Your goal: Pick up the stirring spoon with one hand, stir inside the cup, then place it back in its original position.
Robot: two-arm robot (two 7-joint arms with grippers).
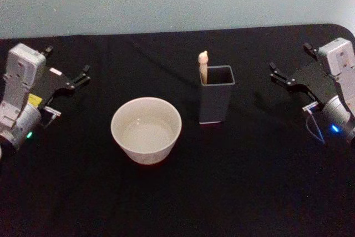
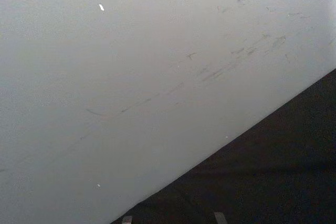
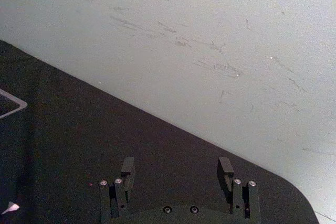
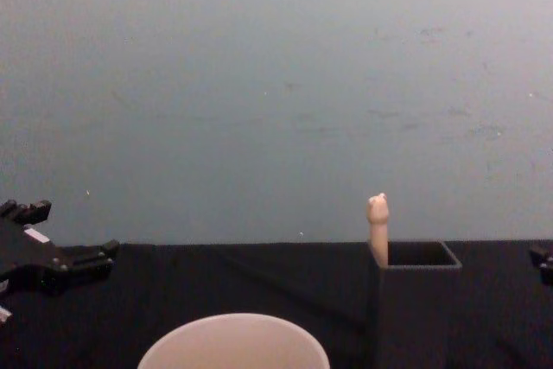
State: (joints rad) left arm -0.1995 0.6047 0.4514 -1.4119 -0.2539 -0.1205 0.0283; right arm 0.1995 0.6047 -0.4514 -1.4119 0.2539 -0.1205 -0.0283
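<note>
Your stirring spoon [image 1: 203, 65] stands in the box [image 1: 216, 104], cup [image 1: 146, 129] at its 8 o'clock. Left gripper [image 1: 85, 75] and right gripper [image 1: 274, 72] gape; white label [image 1: 55, 71] probably unreadable.

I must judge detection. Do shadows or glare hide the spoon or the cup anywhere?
Head view: neither; the handle of the stirring spoon and the cup stand out on the black cloth; the grey box hides the stem. Chest view: the handle is clear against the wall; the frame edge cuts the cup.
</note>
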